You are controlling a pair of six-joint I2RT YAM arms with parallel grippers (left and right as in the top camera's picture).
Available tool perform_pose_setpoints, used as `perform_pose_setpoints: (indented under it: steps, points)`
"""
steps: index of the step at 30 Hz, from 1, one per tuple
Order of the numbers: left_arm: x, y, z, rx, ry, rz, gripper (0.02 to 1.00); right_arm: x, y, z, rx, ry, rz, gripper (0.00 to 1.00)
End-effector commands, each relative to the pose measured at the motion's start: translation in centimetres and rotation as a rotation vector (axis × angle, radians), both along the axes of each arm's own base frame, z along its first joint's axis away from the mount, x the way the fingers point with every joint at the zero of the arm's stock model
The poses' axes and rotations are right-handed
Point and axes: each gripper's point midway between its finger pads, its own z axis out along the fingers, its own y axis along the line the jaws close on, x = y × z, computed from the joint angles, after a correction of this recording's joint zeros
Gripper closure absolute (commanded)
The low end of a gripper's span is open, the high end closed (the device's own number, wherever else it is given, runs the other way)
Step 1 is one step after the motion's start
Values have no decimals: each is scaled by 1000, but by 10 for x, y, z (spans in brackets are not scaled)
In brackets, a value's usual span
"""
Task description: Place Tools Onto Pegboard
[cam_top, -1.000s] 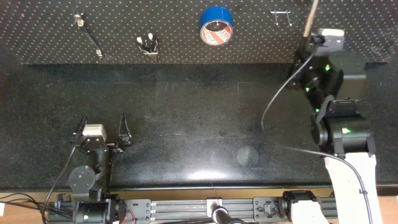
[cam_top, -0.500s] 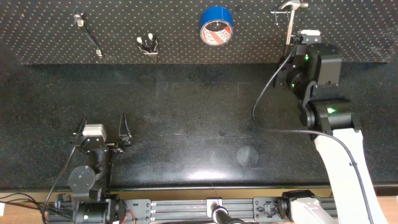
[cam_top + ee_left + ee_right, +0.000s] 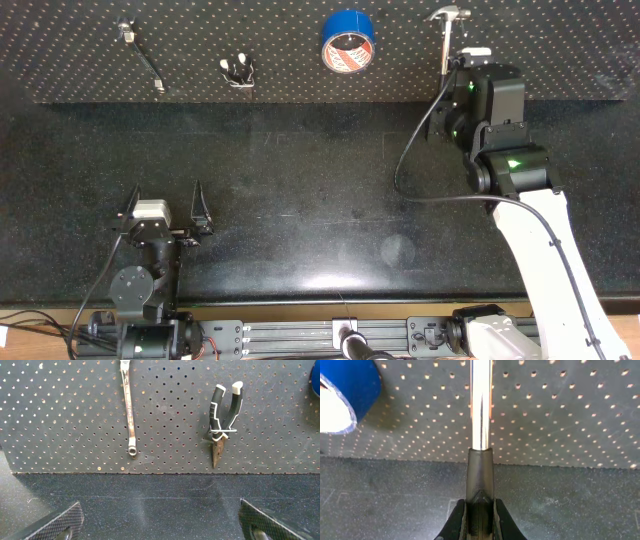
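The right gripper (image 3: 480,512) is clamped on the dark grip of 1 hammer (image 3: 481,405), its steel shaft upright against the pegboard (image 3: 560,420); from above, the head lies high on the board, right of 1 blue tape roll (image 3: 348,42). The left gripper (image 3: 166,203) rests wide open and empty near its base, its wrist view facing 1 wrench (image 3: 128,405) and 1 pair of pliers (image 3: 222,420) hung on the board.

No legible text, label or number anywhere.
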Motion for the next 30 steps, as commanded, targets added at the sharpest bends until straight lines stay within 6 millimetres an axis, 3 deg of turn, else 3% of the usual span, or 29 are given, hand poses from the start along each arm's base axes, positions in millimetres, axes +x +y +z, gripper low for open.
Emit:
perform_pose_setpoints:
  steps: [1,15,29,30]
  points:
    - [0,1,0,-16,-2,3,23,10,1,20,13,-68,-13,925]
    - [-1,1,0,-16,-1,3,23,21,-5,-20,-18,39,-56,925]
    - [-1,1,0,-16,-1,3,23,32,-16,-32,35,54,-134,921]
    - [-1,1,0,-16,-1,3,23,33,-16,-34,34,58,-134,871]
